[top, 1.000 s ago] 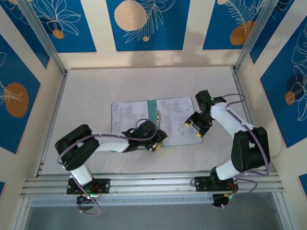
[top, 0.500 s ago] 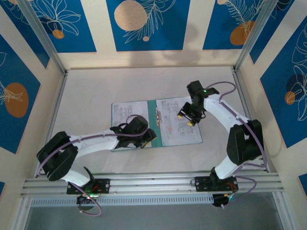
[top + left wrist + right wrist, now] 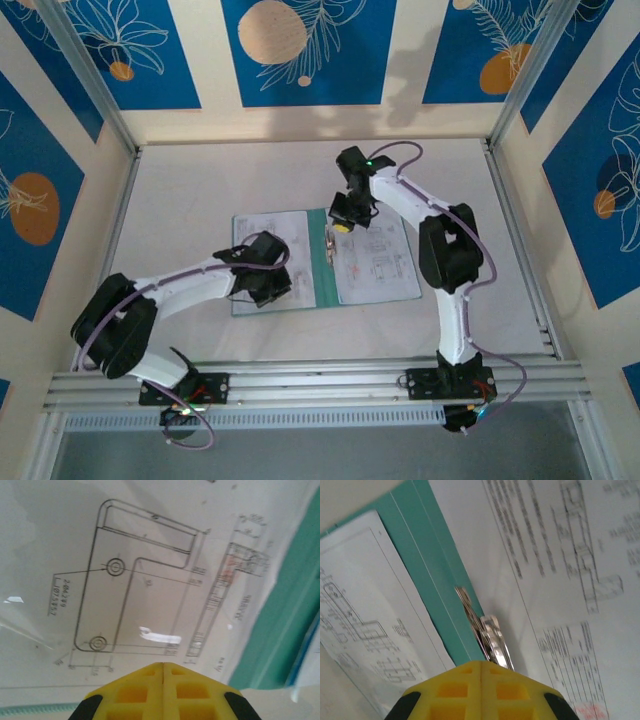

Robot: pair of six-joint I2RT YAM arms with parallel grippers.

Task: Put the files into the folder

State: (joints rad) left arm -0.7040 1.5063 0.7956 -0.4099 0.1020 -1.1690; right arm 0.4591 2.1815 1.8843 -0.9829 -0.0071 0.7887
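Observation:
The teal-green folder (image 3: 318,285) lies open at mid-table, and white printed files rest on both covers: one sheet (image 3: 255,232) on the left, another (image 3: 380,265) on the right. My left gripper (image 3: 270,290) hangs low over the left sheet (image 3: 140,580), its yellow fingertips (image 3: 163,665) shut together with nothing between them. My right gripper (image 3: 342,224) is at the far end of the spine, shut and empty (image 3: 481,663), right above the metal clip (image 3: 492,635) on the green spine (image 3: 435,580). A blue edge (image 3: 304,652) peeks out beside the spine.
The folder sits on a pale grey table (image 3: 200,180) walled by aluminium rails and patterned blue panels. Bare tabletop surrounds the folder on every side. The right arm's elbow (image 3: 450,250) arches beside the right sheet.
Both grippers have gone from open to shut. The left gripper slid left from the spine onto the left sheet. The right gripper swung left and farther back to the clip.

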